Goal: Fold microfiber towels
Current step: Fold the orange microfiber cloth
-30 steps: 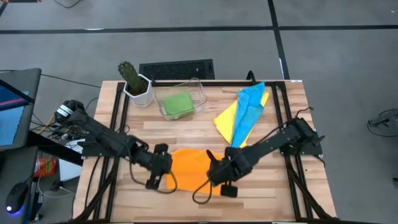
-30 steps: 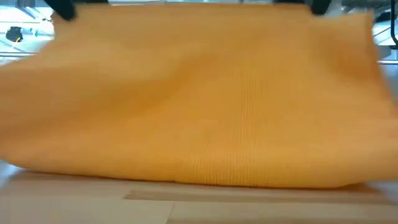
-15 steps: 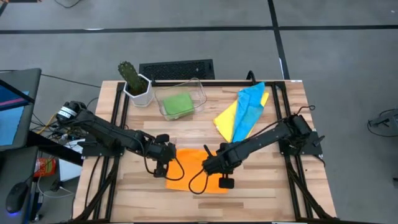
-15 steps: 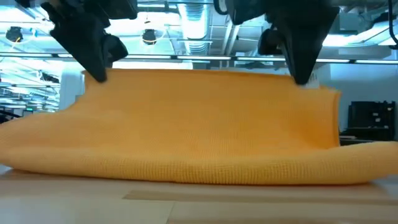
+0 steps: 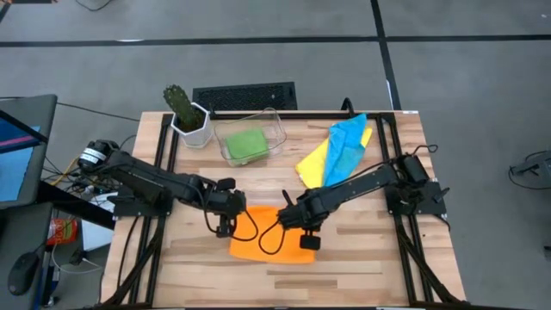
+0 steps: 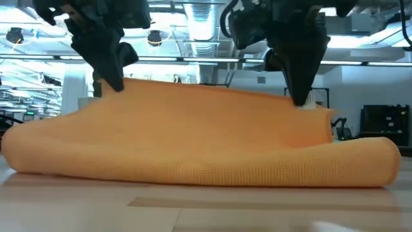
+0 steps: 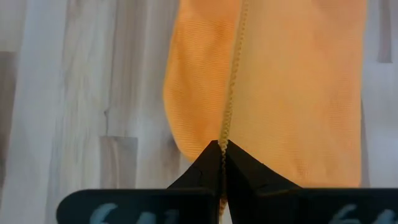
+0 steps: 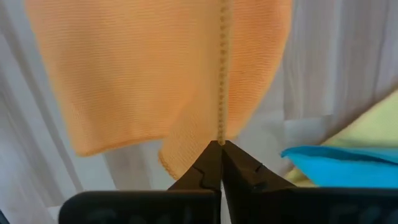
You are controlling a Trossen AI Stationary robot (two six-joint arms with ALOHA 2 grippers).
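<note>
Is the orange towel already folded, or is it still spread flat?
Half folded: both grippers pinch one edge of the orange towel, raised and carried over the lower layer.

Low in the frame's centre, the orange towel (image 5: 271,244) lay on the wooden table (image 5: 362,250), with the left gripper (image 5: 225,226) and right gripper (image 5: 297,226) at its upper corners.

The far table beyond both grippers is hidden by the orange towel (image 6: 193,142) in the low view, and the arms are cut off above.
</note>
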